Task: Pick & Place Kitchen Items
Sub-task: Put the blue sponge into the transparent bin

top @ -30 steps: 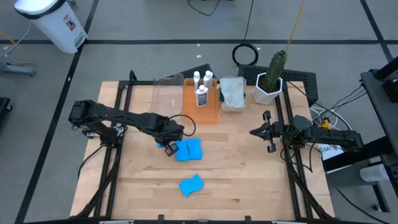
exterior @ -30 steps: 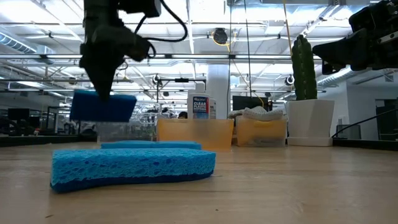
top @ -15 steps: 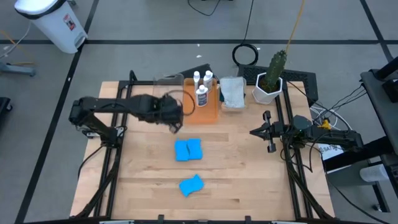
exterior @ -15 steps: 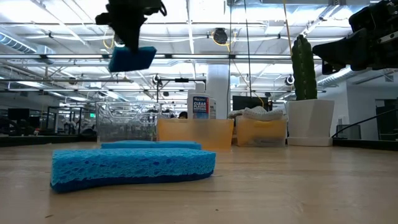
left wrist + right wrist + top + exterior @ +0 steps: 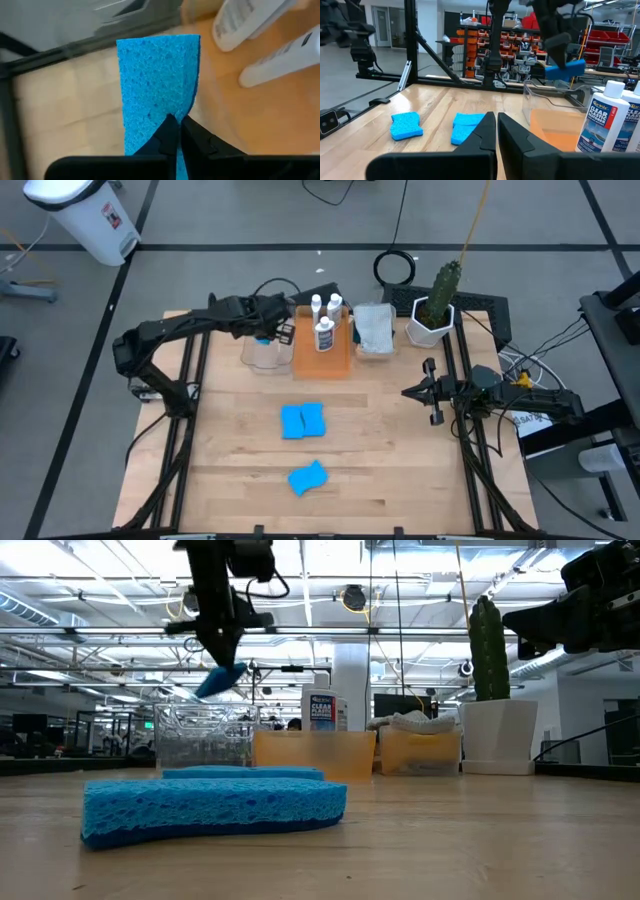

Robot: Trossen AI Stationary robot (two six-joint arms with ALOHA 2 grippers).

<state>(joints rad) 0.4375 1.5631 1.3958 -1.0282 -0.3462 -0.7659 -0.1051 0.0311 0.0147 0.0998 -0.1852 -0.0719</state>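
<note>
Now blue sponge [image 5: 262, 337] over clear bin [image 5: 266, 352]

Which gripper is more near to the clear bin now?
Left. The left gripper holds a blue sponge above the clear bin; the right gripper waits shut at the table's right side.

Bright, even overhead light; soft shadows; left wrist view blurred close up.

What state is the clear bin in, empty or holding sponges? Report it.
Empty, as far as visible. The clear bin shows nothing inside; the left gripper holds a blue sponge above it, not yet released.
</note>
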